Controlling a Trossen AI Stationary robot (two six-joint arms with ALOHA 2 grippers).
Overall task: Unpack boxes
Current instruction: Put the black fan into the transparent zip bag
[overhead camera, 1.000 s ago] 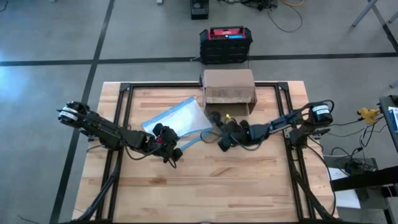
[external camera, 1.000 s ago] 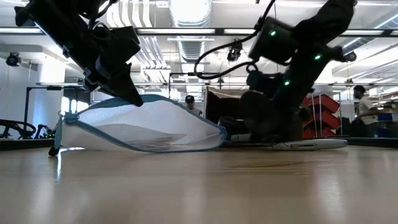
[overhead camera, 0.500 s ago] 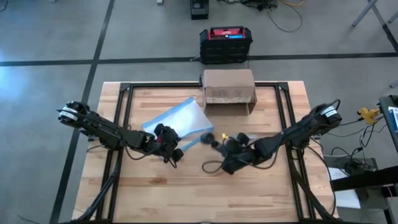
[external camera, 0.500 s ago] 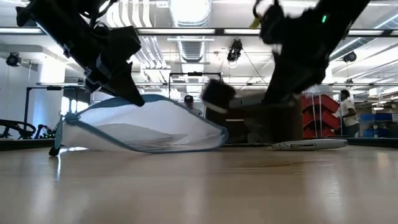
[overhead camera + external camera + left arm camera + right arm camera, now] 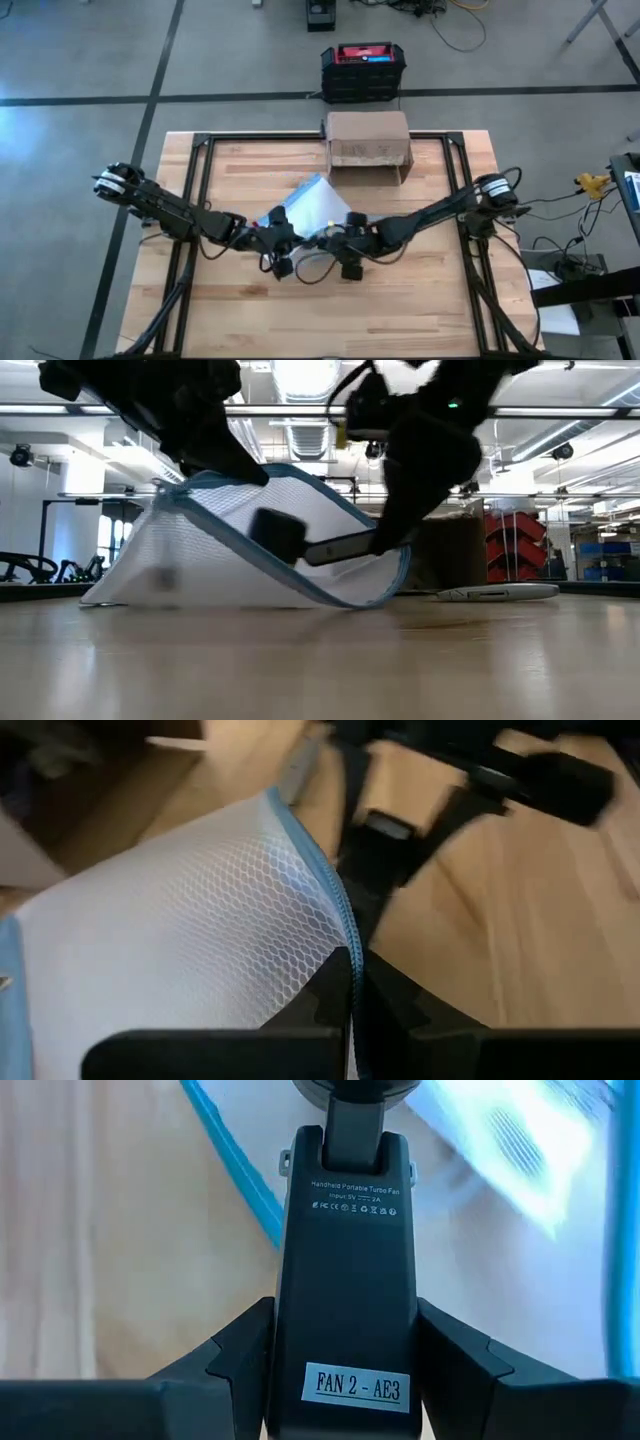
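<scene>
- Brown corrugated cardboard box [image 5: 368,147] sits at the far middle of the wooden worktop [image 5: 240,310].
- Right end effector [image 5: 345,1370] grips a black handheld fan [image 5: 345,1250] at mid-worktop.
- Left end effector [image 5: 350,1005], clamped shut, pinches the blue-edged clear mesh pouch [image 5: 180,930] just left of the fan.

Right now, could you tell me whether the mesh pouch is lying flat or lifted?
Lifted: the mesh pouch tents up off the table, its zipper edge pinched in the left gripper.
</scene>
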